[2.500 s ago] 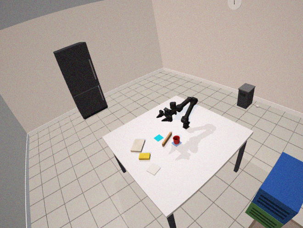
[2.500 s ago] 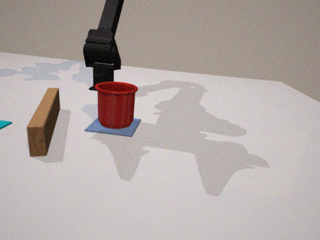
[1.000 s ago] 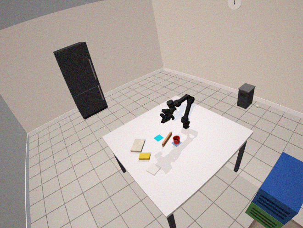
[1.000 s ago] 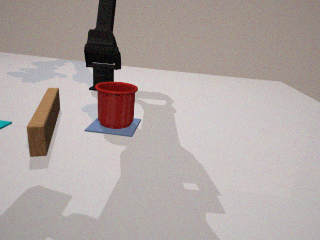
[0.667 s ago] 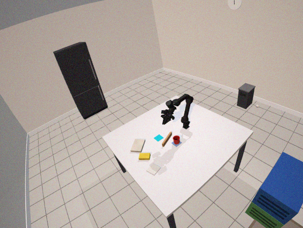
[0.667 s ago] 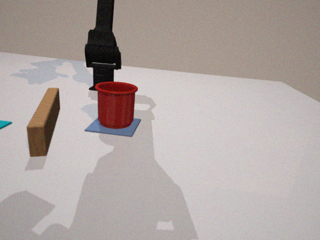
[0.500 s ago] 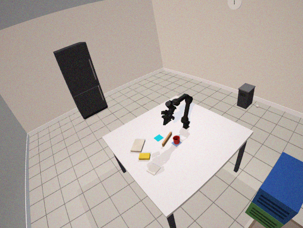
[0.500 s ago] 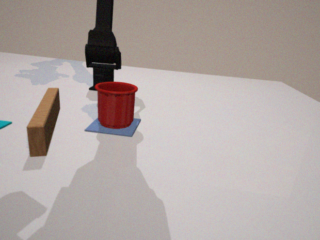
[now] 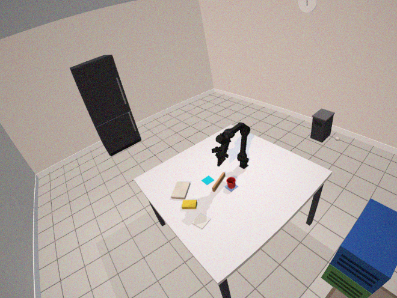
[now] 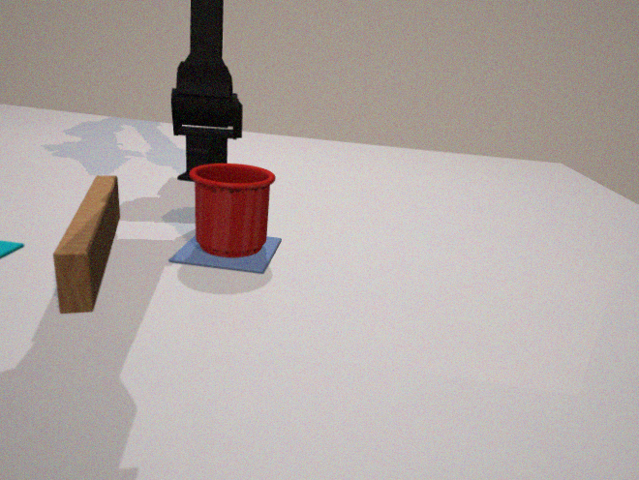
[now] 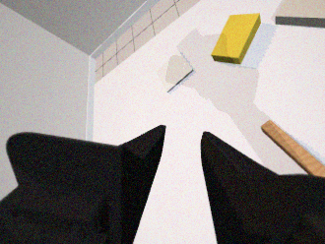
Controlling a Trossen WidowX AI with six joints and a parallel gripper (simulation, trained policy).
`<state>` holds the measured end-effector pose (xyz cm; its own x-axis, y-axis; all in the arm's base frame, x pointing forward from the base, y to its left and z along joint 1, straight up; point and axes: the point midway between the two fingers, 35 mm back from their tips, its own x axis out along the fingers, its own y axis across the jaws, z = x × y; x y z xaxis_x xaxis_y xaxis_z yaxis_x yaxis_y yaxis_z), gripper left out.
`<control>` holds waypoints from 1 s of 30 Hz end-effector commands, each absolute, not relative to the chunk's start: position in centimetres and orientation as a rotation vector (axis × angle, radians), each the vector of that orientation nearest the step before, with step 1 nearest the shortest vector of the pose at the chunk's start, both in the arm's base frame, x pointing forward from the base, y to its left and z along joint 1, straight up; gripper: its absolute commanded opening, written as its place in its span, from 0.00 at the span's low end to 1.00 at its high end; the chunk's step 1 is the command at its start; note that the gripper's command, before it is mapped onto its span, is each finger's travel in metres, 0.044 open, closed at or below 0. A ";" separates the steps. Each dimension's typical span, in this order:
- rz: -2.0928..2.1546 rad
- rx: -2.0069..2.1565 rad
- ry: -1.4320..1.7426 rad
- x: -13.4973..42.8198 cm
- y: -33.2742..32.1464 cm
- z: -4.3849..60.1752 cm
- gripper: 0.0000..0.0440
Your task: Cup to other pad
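Observation:
A red cup [image 9: 231, 183] [image 10: 232, 217] stands upright on the blue pad [image 9: 231, 190] [image 10: 260, 260]. No marbles can be made out inside it. A cyan pad [image 9: 207, 179] [image 10: 8, 248] lies flat on the other side of the wooden bar, with nothing on it. My gripper [image 9: 218, 164] [image 11: 183, 134] is partly open and empty, with a narrow gap between its fingertips. It hangs above the table, behind the cup and the cyan pad in the top view, touching neither. The cup and both pads are out of the wrist view.
A wooden bar [image 9: 218, 181] [image 10: 77, 281] [image 11: 295, 150] stands between the cup and the cyan pad. A yellow block [image 9: 189, 204] [image 11: 236, 39], a beige slab [image 9: 180, 190] [image 11: 301, 10] and a pale square [image 9: 201, 221] [image 11: 178, 71] lie farther from the arm.

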<state>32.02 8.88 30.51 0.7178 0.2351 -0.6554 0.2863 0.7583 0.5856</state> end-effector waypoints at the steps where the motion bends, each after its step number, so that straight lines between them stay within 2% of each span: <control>1: -0.051 0.759 0.831 31.9 9.4 30.3 0.28; 12: -0.166 0.820 0.993 31.1 10.5 28.4 0.25; 30: -0.390 0.794 1.228 29.2 10.6 24.1 0.30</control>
<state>29.37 10.71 24.39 0.3392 0.1564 -0.9276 0.6436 0.6805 0.3501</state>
